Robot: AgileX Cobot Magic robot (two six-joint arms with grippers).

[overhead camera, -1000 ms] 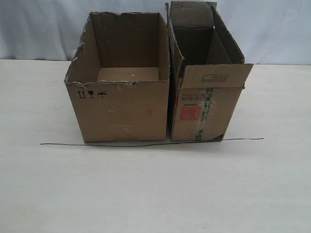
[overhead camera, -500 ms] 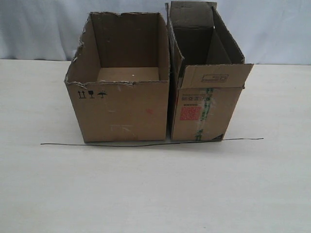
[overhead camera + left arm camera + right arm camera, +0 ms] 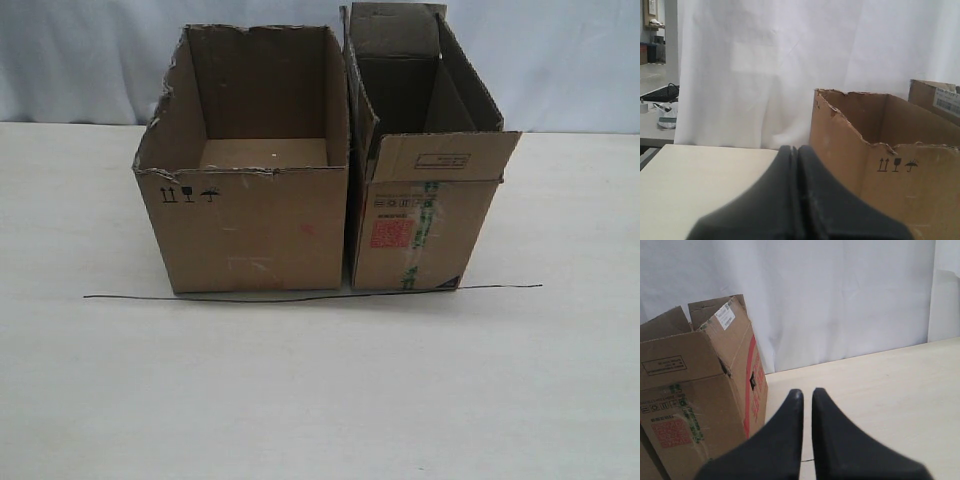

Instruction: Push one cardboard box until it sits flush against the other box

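While both arms hang clear:
Counter [image 3: 320,400]: pale, carries both cartons.
Cardboard box [image 3: 255,225]: left, its side against the other box [image 3: 420,215].
Wire [image 3: 300,296]: along their fronts.
Left claw [image 3: 794,150]: closed, empty.
Right claw [image 3: 807,392]: narrowly parted, empty.

Cardboard box [image 3: 250,220]: matt brown corrugated card, rough torn rim. Other box [image 3: 420,215]: same matt card w/ glossy green tape, red paper label. Table [image 3: 320,390]: smooth pale matt top. Backdrop [image 3: 90,60], upper frame: white cloth.
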